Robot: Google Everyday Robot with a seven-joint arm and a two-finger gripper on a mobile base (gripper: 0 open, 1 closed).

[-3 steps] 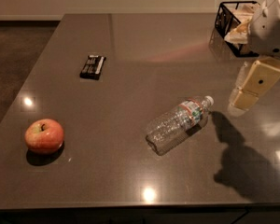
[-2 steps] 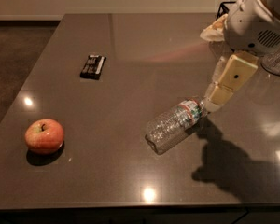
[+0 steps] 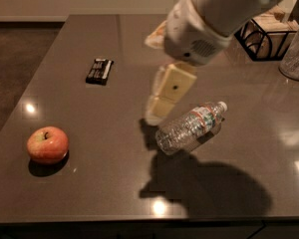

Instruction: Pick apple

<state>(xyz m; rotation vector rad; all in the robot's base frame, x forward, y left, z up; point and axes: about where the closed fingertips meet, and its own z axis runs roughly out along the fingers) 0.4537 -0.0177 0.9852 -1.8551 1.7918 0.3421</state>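
The apple [image 3: 48, 144] is round and red-orange with a yellowish-green patch by its stem. It sits on the dark table [image 3: 104, 183] near the front left edge. My gripper [image 3: 159, 108] hangs from the white arm over the middle of the table, well to the right of the apple and just left of the lying bottle. It holds nothing that I can see.
A clear plastic bottle [image 3: 189, 127] lies on its side at the table's middle. A black snack bar [image 3: 99, 70] lies at the back left. A black wire basket [image 3: 266, 36] and a clear cup [image 3: 296, 54] stand at the back right.
The arm and gripper have swung left from the table's right side, past the bottle's cap end, to over the middle. The apple and bottle have not moved.
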